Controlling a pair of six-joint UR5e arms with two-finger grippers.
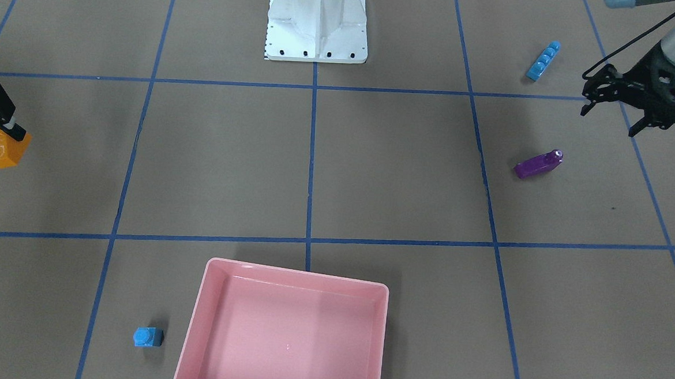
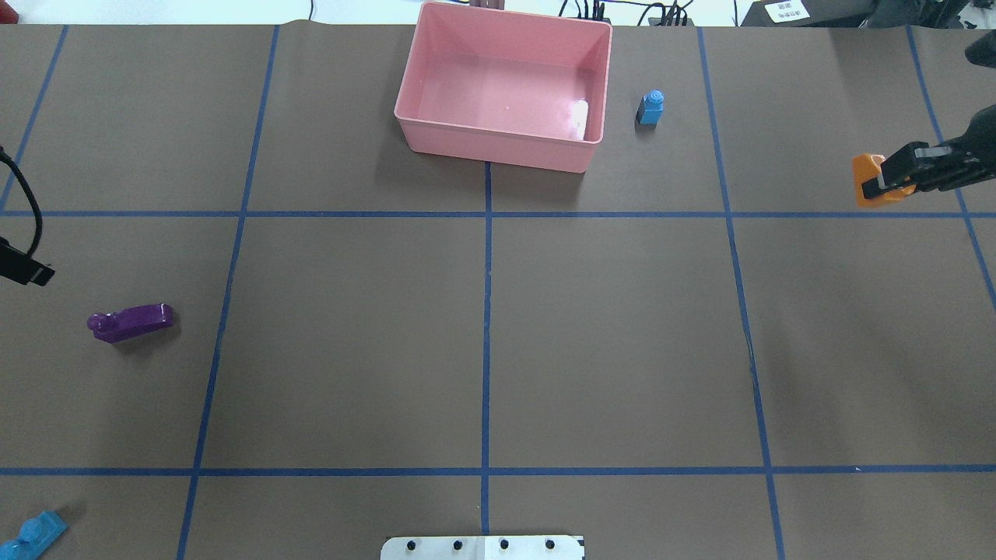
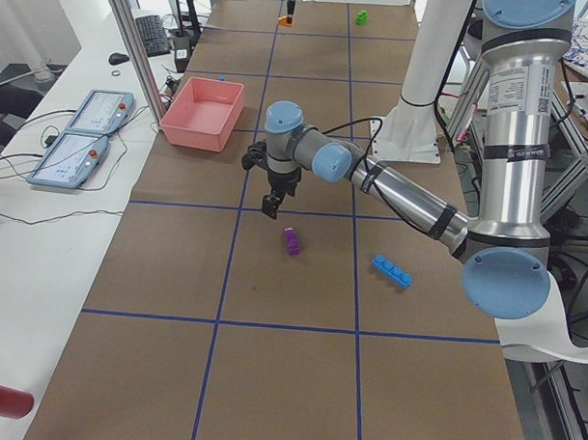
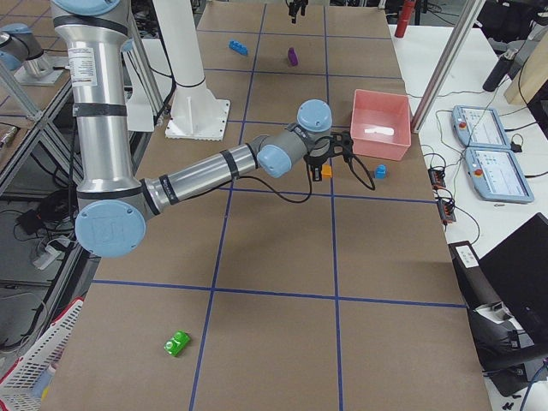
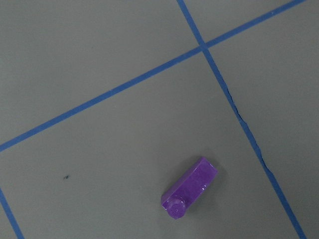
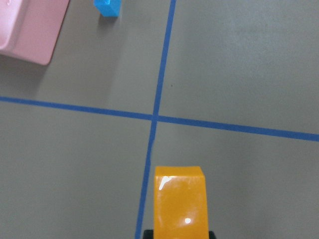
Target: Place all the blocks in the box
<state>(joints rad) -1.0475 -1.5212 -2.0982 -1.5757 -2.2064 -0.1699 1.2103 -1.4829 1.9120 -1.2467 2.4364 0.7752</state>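
I have my right gripper clenched on the orange sloped plastic brick, out at 3 o'clock on the overhead view, close to the picture's edge. Its wrist camera shows the brick pinched at the bottom of the frame, below a crossing of blue tape lines in the picture. The brick is clear of the brown paper.

My left gripper hangs released, its fingers spread with nothing between them. It sits at 9 o'clock on the overhead view, where only a sliver of it shows. The dark purple long plastic brick lies on the table toward 4 o'clock from that gripper and apart from it. The left wrist camera has it at 5 o'clock in its frame, with the stud end pointing to 7 o'clock.

The shallow pink plastic tray sits at 12 o'clock, at the far edge of the table. The small blue one-stud cube stands upright just beside the tray's wall at 3 o'clock, not touching it. The long blue four-stud bar lies in the 8 o'clock corner on the robot's side, partly cut off by the frame.

The green two-stud brick shows only in the side cameras. It is at the table's end on the robot's right, well apart from everything else. The white metal base is at 6 o'clock.
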